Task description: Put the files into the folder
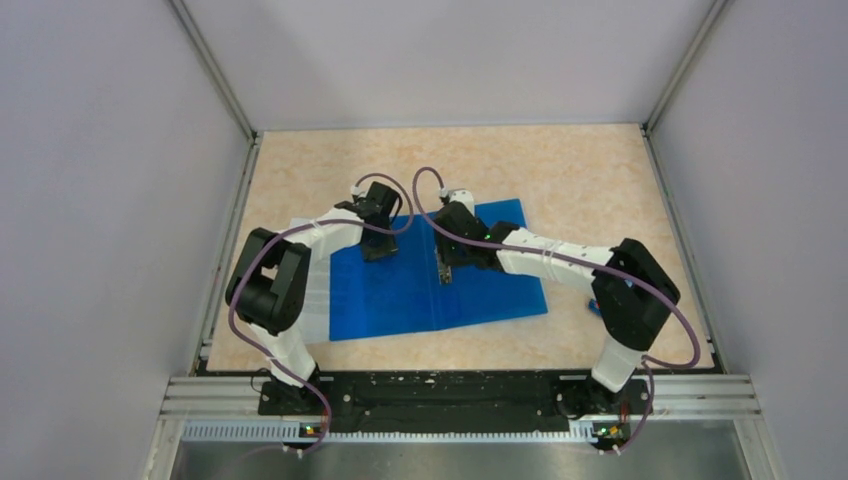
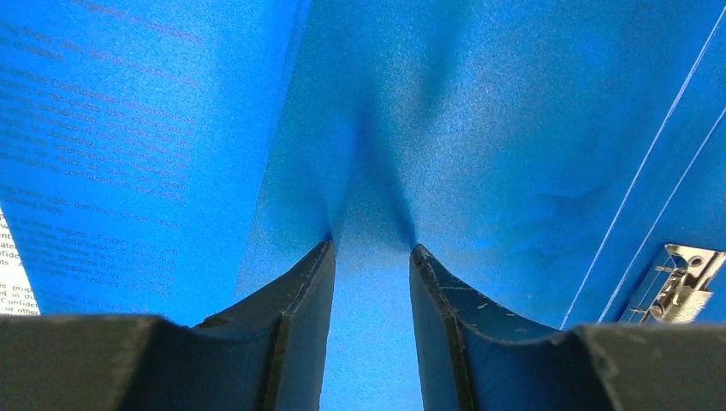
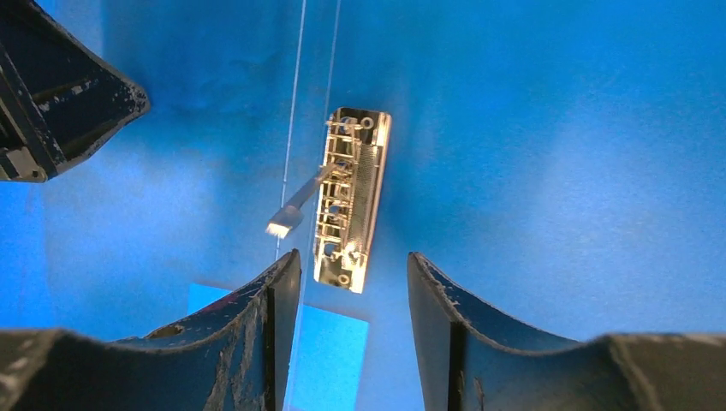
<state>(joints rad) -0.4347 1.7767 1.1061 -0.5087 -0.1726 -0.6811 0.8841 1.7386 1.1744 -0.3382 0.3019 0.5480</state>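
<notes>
Scuffed right gripper (image 3: 353, 257) gapes over shiny clip (image 3: 351, 197) on grainy blue folder (image 3: 556, 171).

Lines of black print on the files (image 2: 10, 291) are showing through the blue folder (image 2: 514, 128) cover, but they are looking too small and blurry to read.

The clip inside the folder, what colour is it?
Shiny silver metal. The clip shows best in the right wrist view, against the bright blue folder.
</notes>
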